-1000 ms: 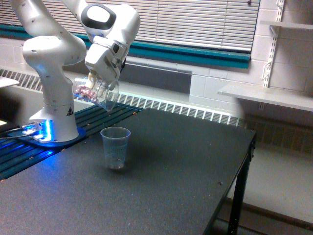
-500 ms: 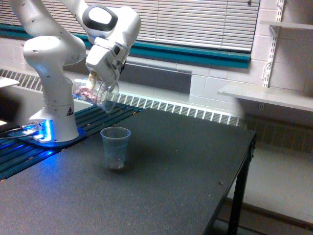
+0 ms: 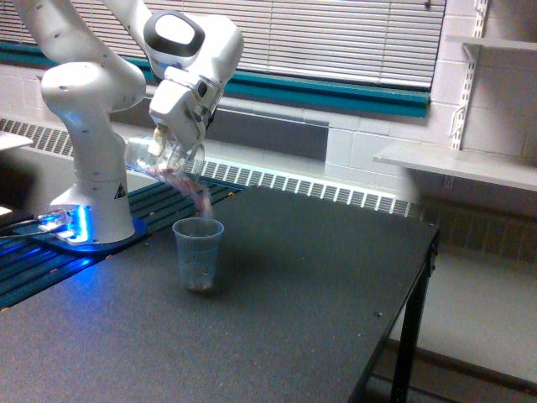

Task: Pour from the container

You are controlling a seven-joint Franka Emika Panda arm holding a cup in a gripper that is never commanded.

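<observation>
A white robot arm reaches out over a dark, speckled worktop. Its gripper [image 3: 168,143] is closed around the container [image 3: 164,159], a clear, plain plastic cup, holding it by the side wall near the middle. The cup is tipped well past level, with its rim pointing down and toward the exterior view's right.

You can see a thin stream of small pinkish-red pieces [image 3: 200,200] falling from the rim. They drop toward a second clear cup [image 3: 198,253] with faint printed marks, which stands upright on the worktop, closer to the edge where the arm's base [image 3: 92,220] sits than to the far corner. The held cup hangs above this one and slightly toward the exterior view's left. The two are not touching.

A few pieces seem to lie in the bottom of the standing cup; the view is too coarse to be sure.

Judging by its look, the held cup is thin, light and easily squashed, so a firm squeeze could buckle the wall. Its smooth plastic may slip as it tilts. The side wall, where the fingers sit now, looks the sensible place to hold it.
</observation>
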